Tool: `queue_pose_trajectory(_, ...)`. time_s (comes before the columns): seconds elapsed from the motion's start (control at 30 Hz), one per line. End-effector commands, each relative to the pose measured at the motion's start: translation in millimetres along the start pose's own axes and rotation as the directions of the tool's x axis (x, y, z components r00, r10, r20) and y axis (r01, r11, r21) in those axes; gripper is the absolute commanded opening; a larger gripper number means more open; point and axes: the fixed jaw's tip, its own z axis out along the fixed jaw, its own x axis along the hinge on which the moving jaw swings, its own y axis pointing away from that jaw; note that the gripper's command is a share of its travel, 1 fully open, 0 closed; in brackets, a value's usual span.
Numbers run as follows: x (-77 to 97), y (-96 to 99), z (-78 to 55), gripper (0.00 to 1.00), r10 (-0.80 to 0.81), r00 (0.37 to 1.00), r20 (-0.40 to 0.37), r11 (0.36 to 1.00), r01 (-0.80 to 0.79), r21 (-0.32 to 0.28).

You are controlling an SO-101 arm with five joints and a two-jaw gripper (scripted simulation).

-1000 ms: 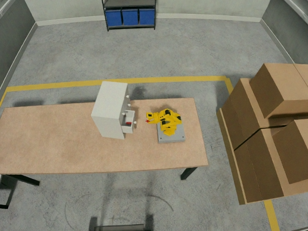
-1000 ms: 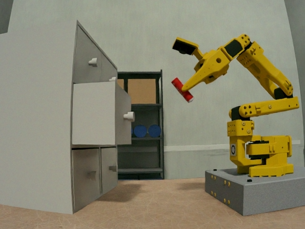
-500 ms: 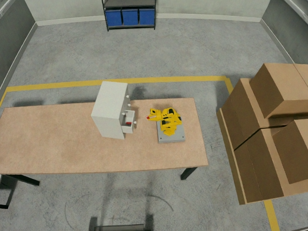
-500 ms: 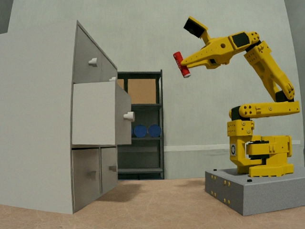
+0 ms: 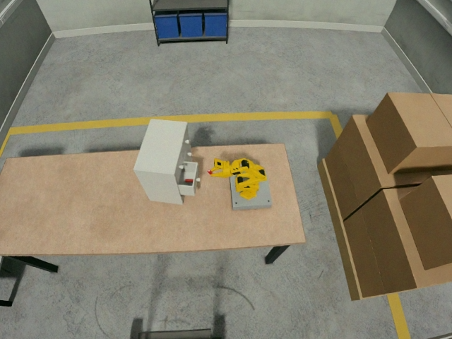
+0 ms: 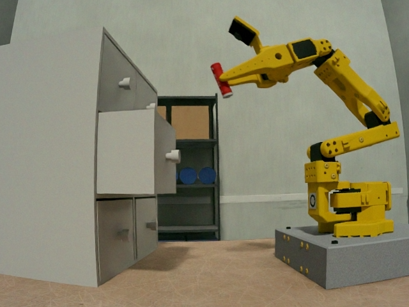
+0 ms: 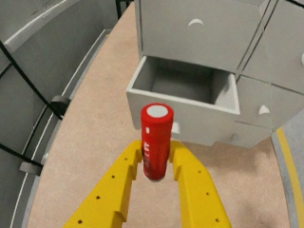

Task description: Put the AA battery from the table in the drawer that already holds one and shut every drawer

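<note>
My gripper [image 5: 211, 172] [image 6: 225, 80] [image 7: 157, 154] is shut on the red AA battery [image 5: 209, 171] [image 6: 217, 74] [image 7: 157, 128]. It holds the battery tilted, in the air between the cabinet and the arm's base, higher than the open drawer's rim in the exterior view. The open drawer [image 5: 186, 190] [image 6: 125, 151] [image 7: 209, 121] sticks out of the white cabinet [image 5: 162, 145] [image 6: 49, 148]. Another red battery [image 5: 188, 180] lies inside it in the top view. In the wrist view the drawer's front wall hides part of its floor, and that battery does not show.
A closed upper drawer [image 6: 114, 72] [image 7: 199, 40] is above the open one, its knob [image 6: 124, 83] [image 7: 196, 22] sticking out. Two lower drawers [image 6: 115, 214] [image 6: 143, 211] look shut. The open drawer's knob [image 6: 173, 156] faces the arm. The grey base [image 5: 251, 204] [image 6: 363, 264] stands on the table.
</note>
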Motion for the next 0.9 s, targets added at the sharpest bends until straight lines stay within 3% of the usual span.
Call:
queue_pose_trajectory(0.0,-0.9,-1.5,5.6,0.00,0.002,1.000,-0.003,1.000,-0.002,0.007)
queue_pose_trajectory(0.07,-0.9,-1.5,5.6,0.00,0.002,1.000,-0.003,1.000,-0.002,0.007)
queue_pose_trajectory(0.47,-13.6,-1.6,40.9,0.00,0.002,1.000,-0.003,1.000,-0.002,0.006)
queue_pose_trajectory(0.87,-13.6,-1.6,40.9,0.00,0.002,1.000,-0.003,1.000,-0.002,0.006)
